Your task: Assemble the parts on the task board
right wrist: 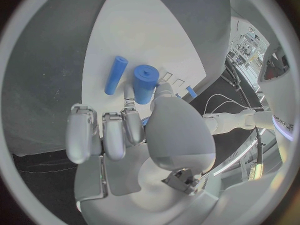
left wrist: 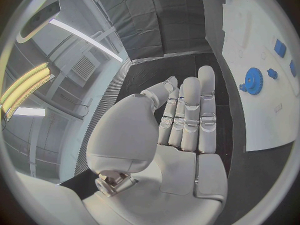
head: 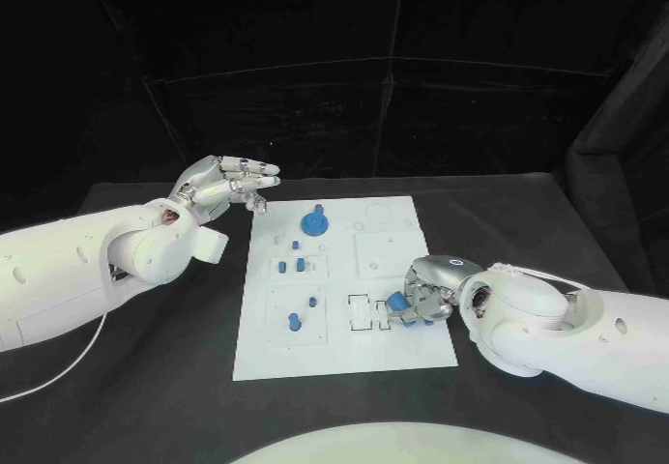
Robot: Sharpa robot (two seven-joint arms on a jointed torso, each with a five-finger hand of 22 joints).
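Note:
The white task board (head: 391,353) lies in the middle of the table. A blue gear (head: 316,224) (left wrist: 253,80) stands near its far edge, and small blue parts (head: 289,263) lie down its left half. My right hand (head: 429,293) (right wrist: 119,135) hovers at the board's right edge, with a thick blue cylinder (right wrist: 145,82) pinched between thumb and a finger. A slim blue rod (right wrist: 115,75) lies just beside that cylinder on the board. My left hand (head: 230,182) (left wrist: 184,120) hovers off the board's far left corner with its fingers stretched out and nothing in them.
Rectangular slots (head: 365,311) are cut in the board just left of my right hand, and round recesses (head: 379,213) sit at its far right. The black table (head: 543,217) runs wide on both sides. A thin white cable (head: 56,372) trails off at the near left.

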